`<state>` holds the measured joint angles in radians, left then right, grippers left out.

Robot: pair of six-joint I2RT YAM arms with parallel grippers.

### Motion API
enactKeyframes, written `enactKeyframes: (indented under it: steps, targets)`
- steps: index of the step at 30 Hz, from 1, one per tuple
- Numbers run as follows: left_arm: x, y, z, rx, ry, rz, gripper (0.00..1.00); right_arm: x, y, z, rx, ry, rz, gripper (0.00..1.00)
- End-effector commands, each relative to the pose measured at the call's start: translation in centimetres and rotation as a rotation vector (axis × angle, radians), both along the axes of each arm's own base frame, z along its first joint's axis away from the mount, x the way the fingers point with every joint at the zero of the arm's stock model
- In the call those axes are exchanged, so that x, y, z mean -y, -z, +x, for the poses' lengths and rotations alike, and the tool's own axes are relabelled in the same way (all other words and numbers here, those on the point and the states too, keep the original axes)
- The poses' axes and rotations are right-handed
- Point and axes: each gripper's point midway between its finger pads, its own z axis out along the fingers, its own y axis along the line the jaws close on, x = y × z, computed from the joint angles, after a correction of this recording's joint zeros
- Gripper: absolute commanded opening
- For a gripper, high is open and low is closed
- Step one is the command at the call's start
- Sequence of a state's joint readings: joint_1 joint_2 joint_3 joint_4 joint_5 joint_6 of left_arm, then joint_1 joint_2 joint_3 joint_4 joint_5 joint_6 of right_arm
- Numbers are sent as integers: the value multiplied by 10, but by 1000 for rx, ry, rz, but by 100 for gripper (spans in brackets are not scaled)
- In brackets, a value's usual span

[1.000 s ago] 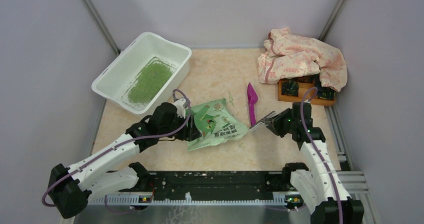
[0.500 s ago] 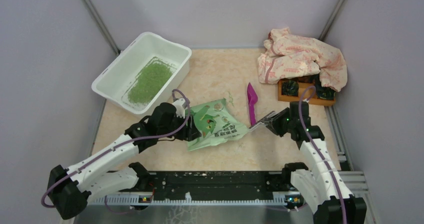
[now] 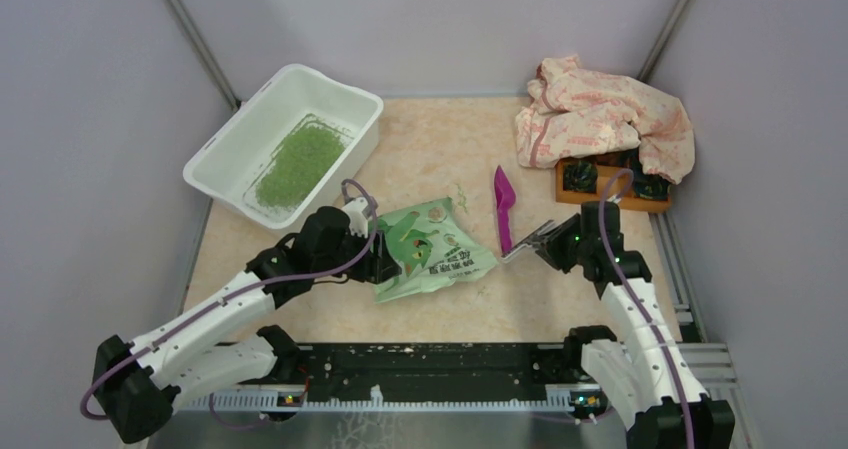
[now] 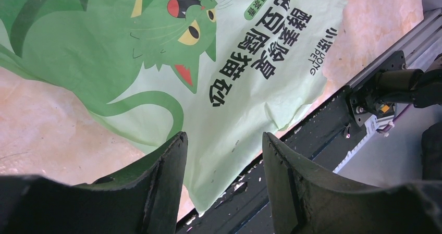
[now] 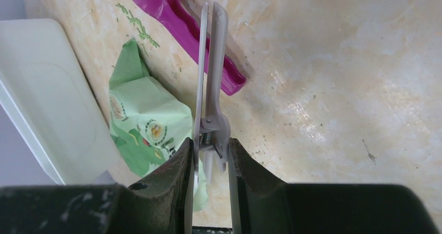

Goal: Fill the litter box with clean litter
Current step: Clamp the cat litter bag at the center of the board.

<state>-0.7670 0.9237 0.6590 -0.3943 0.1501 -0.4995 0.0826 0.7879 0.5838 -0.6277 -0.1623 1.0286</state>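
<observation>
My L jaws stand well apart, w/ nothing gripped between the black fingers. They hang over the near-left edge of the flat light-green printed plastic bag w/ a cat drawing. The bag lies on the beige marbled desk, approx. midway btw. my two arms. Can't tell if a fingertip touches the bag.

My R jaws are closed most of the way, clamped on the hinge end of a pale grey spring-hinged tool w/ two long thin blades. The blades lie together, pointing away from me. In the R wrist view they cross the handle of the magenta plastic scoop; touching or not, can't tell.

The large white rectangular plastic litter box sits upright at the far-left corner of the desk, well apart from both jaws. Fine green litter granules form a patch on its floor; the rest of the floor shows bare white.

Far right: a crumpled pink-patterned cloth, draped partly over a small orange wooden compartment tray.
</observation>
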Motion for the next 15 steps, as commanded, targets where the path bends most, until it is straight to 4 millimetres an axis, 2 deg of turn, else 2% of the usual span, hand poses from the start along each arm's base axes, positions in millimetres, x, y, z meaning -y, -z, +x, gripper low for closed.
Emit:
enactKeyframes:
  steps: [1, 15]
  targets:
    - [-2, -6, 0, 24, 6, -6, 61, 2, -17, 5, 68, -9, -17, 0]
    - [0, -8, -1, 22, 10, -14, 61, -4, -4, 2, 53, -34, 4, 0]
